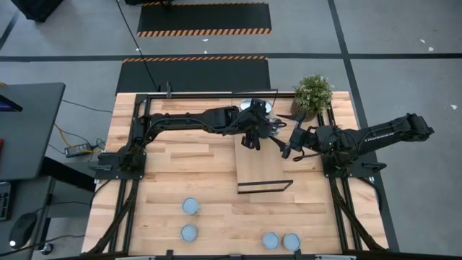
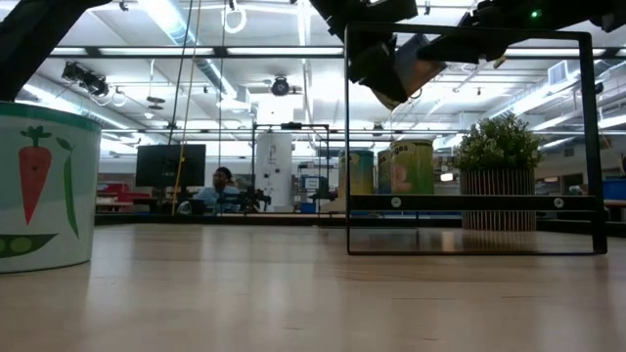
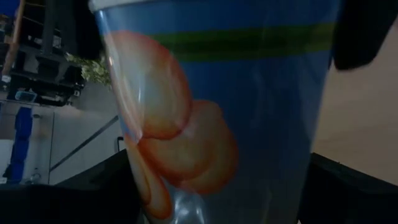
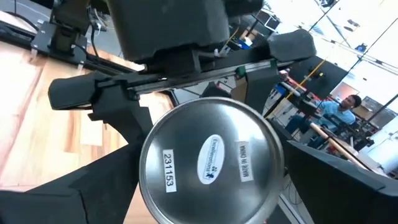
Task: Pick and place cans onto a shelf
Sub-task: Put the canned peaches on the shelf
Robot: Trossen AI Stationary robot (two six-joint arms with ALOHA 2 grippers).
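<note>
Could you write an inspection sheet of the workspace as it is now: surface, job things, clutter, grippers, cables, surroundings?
Surface: wooden table, bare in the middle.
Job's things: shelf on the table; four cans near the front edge; one can held in the air above the shelf; two cans on the shelf.
Clutter: potted plant at the far right corner.
Grippers: left gripper shut on the held can; right gripper open, facing that can's metal end.
Cables: one black cable on the floor behind the table.
Surroundings: a seated person far behind.
</note>
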